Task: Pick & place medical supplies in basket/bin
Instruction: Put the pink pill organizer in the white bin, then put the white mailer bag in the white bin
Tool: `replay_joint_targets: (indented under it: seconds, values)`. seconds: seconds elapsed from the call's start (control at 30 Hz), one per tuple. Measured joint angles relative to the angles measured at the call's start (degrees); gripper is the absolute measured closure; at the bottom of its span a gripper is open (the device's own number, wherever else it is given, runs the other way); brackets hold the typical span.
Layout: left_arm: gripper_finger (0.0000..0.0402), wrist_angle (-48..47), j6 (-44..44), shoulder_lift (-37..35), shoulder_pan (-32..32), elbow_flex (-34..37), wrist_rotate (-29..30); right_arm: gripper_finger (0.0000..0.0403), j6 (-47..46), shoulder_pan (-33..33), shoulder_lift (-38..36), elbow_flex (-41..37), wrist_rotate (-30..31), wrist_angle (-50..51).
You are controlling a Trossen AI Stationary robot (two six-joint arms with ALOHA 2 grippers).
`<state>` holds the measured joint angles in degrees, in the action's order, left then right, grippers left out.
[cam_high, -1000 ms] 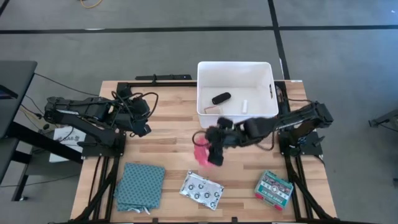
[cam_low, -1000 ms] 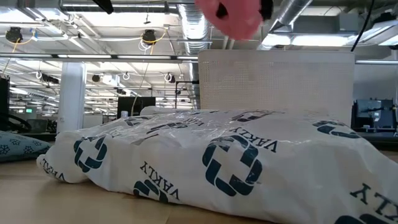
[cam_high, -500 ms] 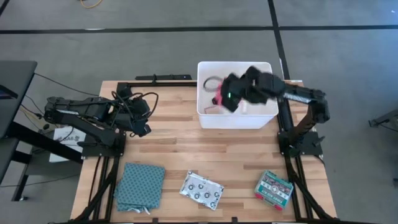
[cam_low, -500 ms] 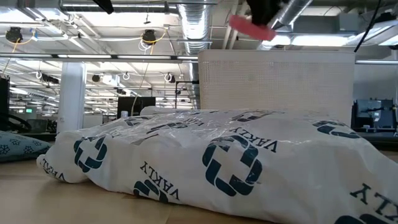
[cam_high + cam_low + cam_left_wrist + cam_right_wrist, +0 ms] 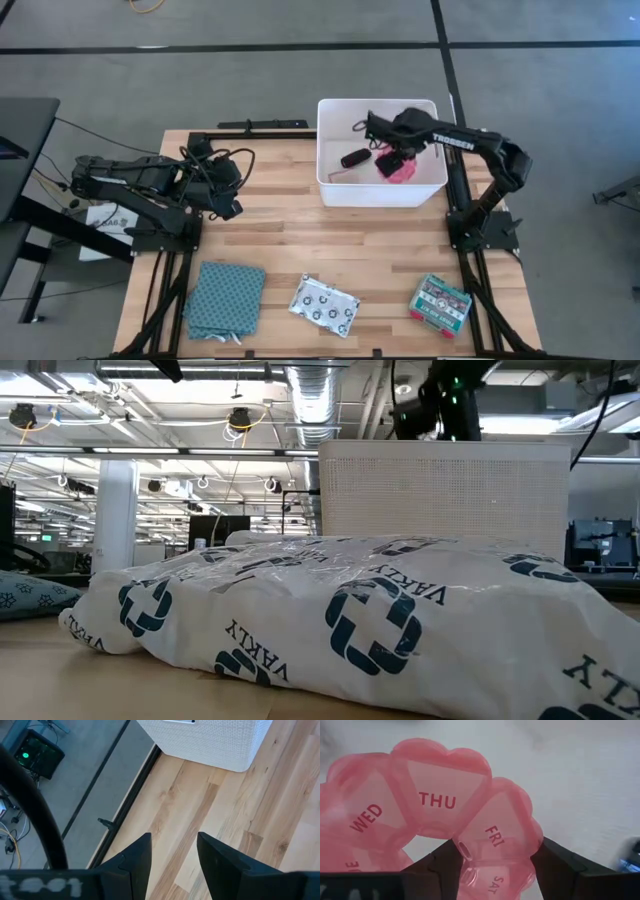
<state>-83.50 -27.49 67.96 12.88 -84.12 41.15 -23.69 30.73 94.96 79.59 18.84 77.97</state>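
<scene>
The white bin (image 5: 330, 115) stands at the table's far edge; its wall (image 5: 445, 490) shows in the low view. My right gripper (image 5: 393, 158) reaches down inside it, shut on a pink ring-shaped pill organizer (image 5: 400, 170) with heart-shaped day compartments (image 5: 440, 795). A black cylinder (image 5: 355, 158) and a beige roll (image 5: 340, 175) lie on the bin's floor. The silvery dotted packet (image 5: 324, 305) and the green-and-red box (image 5: 440, 302) lie on the near part of the table. My left gripper (image 5: 172, 845) waits open over the table's left side (image 5: 225, 195). My right gripper pinches the pink pill organizer between its two fingers (image 5: 440, 865), across the ring at the FRI and SAT compartments (image 5: 492, 870). It comes from above, pointing down into the bin. The ring sits low inside the bin; whether it rests on the floor I cannot tell.
A folded teal cloth (image 5: 227, 297) lies at the near left of the table. In the low view the printed packet (image 5: 350, 620) fills the foreground before the bin. Bare wood stretches between the bin and the near items.
My right gripper has carried the pink pill organizer from above the table's middle toward the far edge, over the bin's rim, then down into the bin, turning as it went. In the low view the pink item has dropped behind the bin's wall.
</scene>
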Motion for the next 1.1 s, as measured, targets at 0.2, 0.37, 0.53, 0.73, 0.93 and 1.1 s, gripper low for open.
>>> replay_joint_targets:
  seconds: [0.2,0.37,0.53,0.73,0.93,1.1]
  values:
    - [0.0253,0.0,0.0,0.0,0.0,0.0,0.0,0.0177,2.6,0.1,0.0,-11.2,-2.7,-11.6]
    - [0.0253,0.5,0.0,0.0,0.0,0.0,0.0,0.0194,2.3,0.1,0.0,-16.4,-3.0,-18.0]
    - [0.0253,0.5,0.0,0.0,0.0,0.0,-0.1,0.0194,1.2,0.1,0.0,-19.0,-2.9,-21.6]
    - [0.0253,0.5,0.0,0.0,0.0,0.0,-0.1,0.0152,1.2,0.0,0.0,-19.0,-2.5,-22.1]
    - [0.0253,0.5,0.0,0.0,0.0,0.0,-0.1,0.0144,1.6,0.0,0.0,-17.5,-2.5,-20.0]
    - [0.0253,0.5,0.0,0.0,0.0,0.0,0.0,0.0143,1.7,0.0,0.0,-10.7,-2.4,-10.9]
